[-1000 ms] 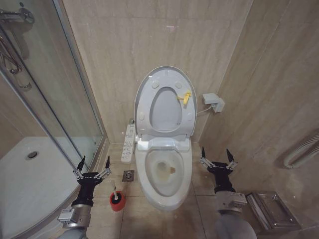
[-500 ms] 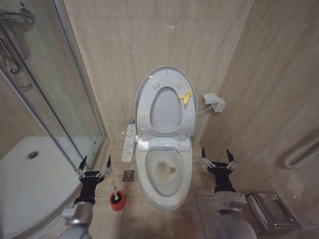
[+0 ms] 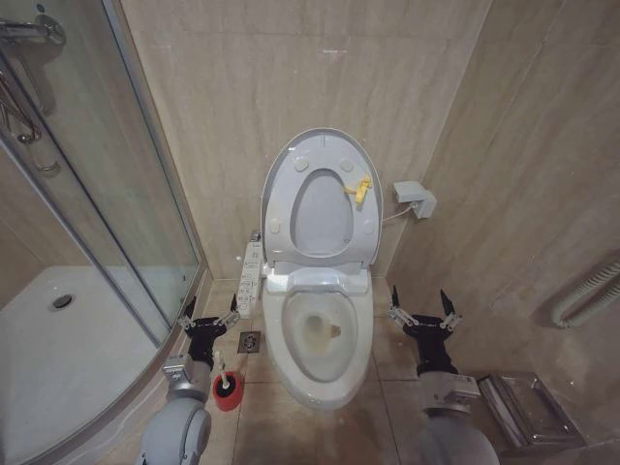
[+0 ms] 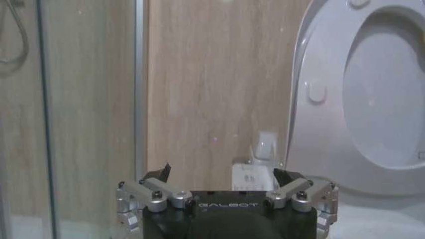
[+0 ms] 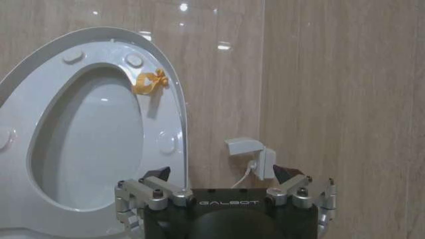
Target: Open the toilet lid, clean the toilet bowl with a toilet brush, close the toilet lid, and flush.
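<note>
From my head camera, the left arm is beside the handle of the toilet brush — I see its white handle rising out of the red cup. The left wrist picture cuts the toilet lid off at its edge. I can't read the side button panel — its markings are too small.

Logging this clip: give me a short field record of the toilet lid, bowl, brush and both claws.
toilet lid: raised, against the wall
toilet bowl: uncovered, yellowish stain inside
toilet brush: standing in its red holder on the floor, left of the bowl
left claw: open, above the brush, holding nothing
right claw: open, right of the bowl, holding nothing
</note>
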You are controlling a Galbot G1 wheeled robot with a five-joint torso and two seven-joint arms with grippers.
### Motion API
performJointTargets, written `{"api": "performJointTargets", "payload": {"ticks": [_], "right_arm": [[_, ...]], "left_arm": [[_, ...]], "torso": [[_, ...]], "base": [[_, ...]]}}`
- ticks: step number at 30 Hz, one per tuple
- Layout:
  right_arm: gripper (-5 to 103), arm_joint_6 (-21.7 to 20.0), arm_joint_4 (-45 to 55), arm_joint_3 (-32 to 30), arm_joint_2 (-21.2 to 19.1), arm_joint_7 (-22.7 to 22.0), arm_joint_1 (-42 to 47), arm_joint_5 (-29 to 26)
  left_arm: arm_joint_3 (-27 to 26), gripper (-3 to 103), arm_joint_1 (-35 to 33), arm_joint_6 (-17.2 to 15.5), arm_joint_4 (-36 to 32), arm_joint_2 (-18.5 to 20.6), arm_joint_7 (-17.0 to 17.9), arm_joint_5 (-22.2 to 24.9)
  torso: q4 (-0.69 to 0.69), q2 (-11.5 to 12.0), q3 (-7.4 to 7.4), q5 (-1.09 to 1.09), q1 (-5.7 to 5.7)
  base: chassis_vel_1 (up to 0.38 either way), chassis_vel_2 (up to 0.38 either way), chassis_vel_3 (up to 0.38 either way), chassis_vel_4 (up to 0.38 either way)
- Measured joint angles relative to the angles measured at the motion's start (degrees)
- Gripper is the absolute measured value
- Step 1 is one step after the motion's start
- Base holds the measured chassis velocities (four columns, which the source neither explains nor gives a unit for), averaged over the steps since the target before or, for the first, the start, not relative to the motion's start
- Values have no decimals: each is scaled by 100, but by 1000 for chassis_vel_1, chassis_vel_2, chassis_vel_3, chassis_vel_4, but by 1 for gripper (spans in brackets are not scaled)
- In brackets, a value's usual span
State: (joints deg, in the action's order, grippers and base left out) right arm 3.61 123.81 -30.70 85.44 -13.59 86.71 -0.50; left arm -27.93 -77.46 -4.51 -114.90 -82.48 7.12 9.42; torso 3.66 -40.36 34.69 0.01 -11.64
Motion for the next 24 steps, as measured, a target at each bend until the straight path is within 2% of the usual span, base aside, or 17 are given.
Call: {"api": "performJointTargets", "payload": {"ticks": [4,8,11,13,14,18,19,23,24], "right_arm": [[100,0,0,0,0,0,0,0],[100,0,0,0,0,0,0,0],[100,0,0,0,0,0,0,0],[100,0,0,0,0,0,0,0],[100,0,0,0,0,0,0,0],[100,0,0,0,0,0,0,0],[100,0,0,0,0,0,0,0],[100,0,0,0,0,0,0,0],[100,0,0,0,0,0,0,0]], "left_arm": [[-66,100,-24,463,-211,37,-18,-24],[-85,100,-119,511,-481,93,-4,-21],[-87,100,-245,627,-415,109,46,-84],[-33,100,-397,890,-109,111,140,-215],[-33,100,-397,890,-109,111,140,-215],[75,100,-491,1749,1037,88,415,-629],[75,100,-491,1749,1037,88,415,-629],[204,100,-395,2386,2113,34,507,-663],[204,100,-395,2386,2113,34,507,-663]], "torso": [[1,0,0,-1,0],[1,0,0,0,0],[1,0,0,0,1],[1,0,0,-1,1],[1,0,0,-1,1],[2,0,0,-1,2],[2,0,0,-1,2],[1,0,0,-1,1],[1,0,0,-1,1]], "base": [[0,0,0,0],[0,0,0,0],[0,0,0,0],[0,0,0,0],[0,0,0,0],[0,0,0,0],[0,0,0,0],[0,0,0,0],[0,0,0,0]]}}
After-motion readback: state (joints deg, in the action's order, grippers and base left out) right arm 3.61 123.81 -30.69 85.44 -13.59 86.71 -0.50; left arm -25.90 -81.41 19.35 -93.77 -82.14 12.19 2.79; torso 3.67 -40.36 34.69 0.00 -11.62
